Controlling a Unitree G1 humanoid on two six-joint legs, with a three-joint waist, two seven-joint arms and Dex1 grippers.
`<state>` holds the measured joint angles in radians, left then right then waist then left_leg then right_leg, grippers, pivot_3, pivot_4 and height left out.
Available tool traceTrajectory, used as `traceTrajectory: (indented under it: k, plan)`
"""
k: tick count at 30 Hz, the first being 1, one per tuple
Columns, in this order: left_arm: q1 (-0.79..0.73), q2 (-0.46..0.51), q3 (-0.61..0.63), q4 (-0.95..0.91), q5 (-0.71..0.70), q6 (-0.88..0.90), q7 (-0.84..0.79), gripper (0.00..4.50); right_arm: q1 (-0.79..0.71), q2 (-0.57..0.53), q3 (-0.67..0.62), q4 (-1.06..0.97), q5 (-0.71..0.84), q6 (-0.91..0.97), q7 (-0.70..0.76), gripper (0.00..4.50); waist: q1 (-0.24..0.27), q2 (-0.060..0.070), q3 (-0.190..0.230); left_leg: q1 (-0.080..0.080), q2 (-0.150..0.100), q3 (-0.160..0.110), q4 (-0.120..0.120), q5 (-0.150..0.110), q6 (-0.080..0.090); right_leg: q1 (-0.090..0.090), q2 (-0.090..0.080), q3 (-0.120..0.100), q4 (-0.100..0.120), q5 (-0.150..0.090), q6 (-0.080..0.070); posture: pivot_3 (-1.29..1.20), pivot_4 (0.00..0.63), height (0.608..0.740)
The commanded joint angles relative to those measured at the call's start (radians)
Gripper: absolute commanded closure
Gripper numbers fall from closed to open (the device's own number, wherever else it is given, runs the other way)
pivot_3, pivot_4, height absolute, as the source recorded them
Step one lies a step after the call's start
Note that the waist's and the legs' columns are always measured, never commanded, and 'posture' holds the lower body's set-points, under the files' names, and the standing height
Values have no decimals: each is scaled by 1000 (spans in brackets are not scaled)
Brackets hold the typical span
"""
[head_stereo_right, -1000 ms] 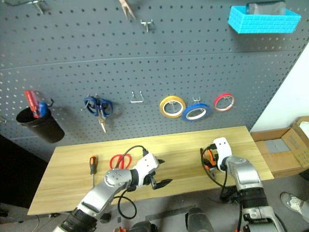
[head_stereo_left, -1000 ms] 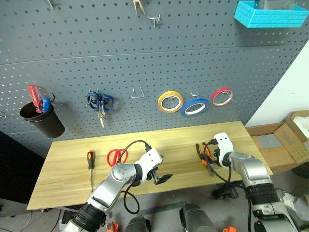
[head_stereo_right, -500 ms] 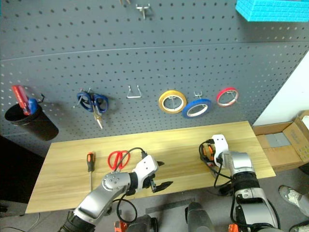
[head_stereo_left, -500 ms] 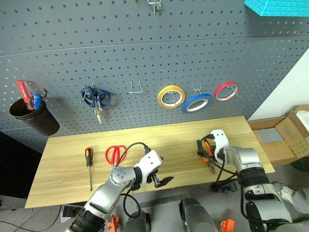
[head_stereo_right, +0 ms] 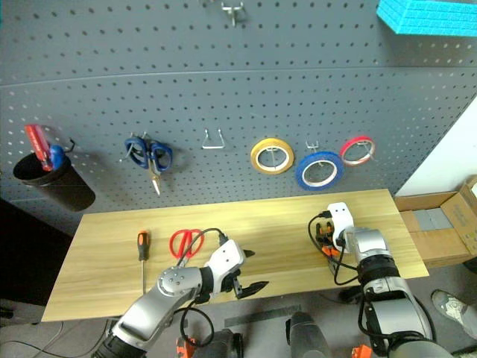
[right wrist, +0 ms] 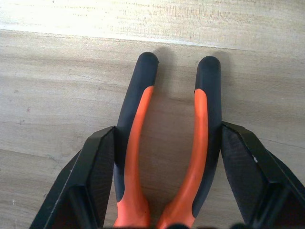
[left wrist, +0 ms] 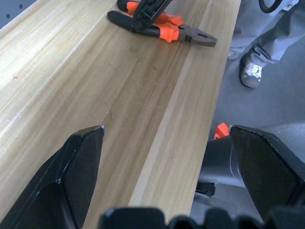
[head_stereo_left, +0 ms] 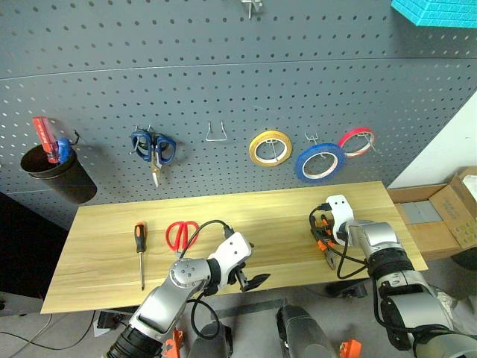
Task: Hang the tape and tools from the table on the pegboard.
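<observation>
Standing by the pale wooden table, I can see the right gripper down over the pliers near the table's right end, its two black fingers bracketing the orange-and-black handles from outside; both fingers press against the handles' outer edges, so the jaws look clamped on them, and the pliers lie flat on the wood. The left gripper hangs over the table's front edge near the middle with its fingers spread wide apart and nothing between them, just bare planks below. Further to the left on the table the red-handled scissors lie flat, and beside them, nearer the left end, the slim screwdriver lies with its orange-and-black handle toward the pegboard. The blue tape is already on the board, hanging from a hook between a yellow roll and a red-pink roll. Along the same row to the left are an empty wire hook, blue-handled scissors and, at the far left, a black cup holding red and blue handles. A turquoise basket sits high at the board's right corner, and a cardboard box stands on the floor past the table's right end.
</observation>
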<state>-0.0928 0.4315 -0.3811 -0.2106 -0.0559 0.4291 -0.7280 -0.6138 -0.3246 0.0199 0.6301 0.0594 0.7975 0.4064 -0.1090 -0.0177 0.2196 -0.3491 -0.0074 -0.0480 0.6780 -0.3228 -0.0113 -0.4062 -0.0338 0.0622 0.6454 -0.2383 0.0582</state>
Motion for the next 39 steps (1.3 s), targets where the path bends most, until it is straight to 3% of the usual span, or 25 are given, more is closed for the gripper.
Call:
traceTrajectory:
  k: [1, 7, 12, 16, 20, 25, 30, 39]
  plan:
    - [-13, -7, 10, -25, -9, -12, 0, 0, 29, -6, 9, -29, -3, 17, 6, 1723, 0, 0, 0, 0, 0, 0, 0, 0, 0, 0, 0, 0, 0, 0, 0, -80, 248, 740]
    - [-32, -3, 49, -33, -26, -8, 3, 0, 161, -58, 56, -335, 8, 1, 75, 1723, 10, 1, 0, -4, 0, -1, -1, 0, 0, -3, -1, -1, -1, 0, 0, -103, 196, 740]
    - [11, -21, 133, -92, -92, 36, 29, 0, 292, -87, 101, -680, 42, -72, 155, 1723, 14, 5, -5, -18, 0, 0, 1, 0, -1, -18, -4, -1, 1, 0, 0, -117, 146, 740]
    - [93, -46, 202, -195, -152, 96, 82, 0, 347, -30, 106, -930, 116, -118, 174, 1723, 13, 5, -11, -19, 0, 0, 0, 0, -2, -20, -4, 0, 1, 0, 1, -112, 109, 740]
    - [179, -75, 295, -301, -195, 136, 166, 0, 314, 55, 133, -1021, 124, -196, 136, 1723, 20, 4, -37, -19, 0, 0, 0, -1, -4, -19, -4, -1, 0, 0, 1, -87, 76, 740]
    - [247, -144, 427, -443, -221, 151, 314, 0, 197, 160, 137, -994, 128, -316, 92, 1723, 29, -2, -65, -18, -1, 0, 1, 0, -5, -17, -4, -2, 0, 1, 1, -31, 62, 740]
    - [229, -163, 517, -496, -250, 178, 390, 0, 20, 248, 132, -829, 89, -503, 34, 1723, 50, -3, -81, -15, -1, -1, 0, 2, -8, -16, -1, -3, 2, 1, 1, 53, 57, 740]
    - [32, -132, 559, -371, -244, 170, 434, 0, -369, 349, 84, -303, 22, -916, -63, 1723, 87, -4, -89, -15, -1, -2, 0, 5, -14, -16, 3, -4, 3, 3, -2, 112, 65, 740]
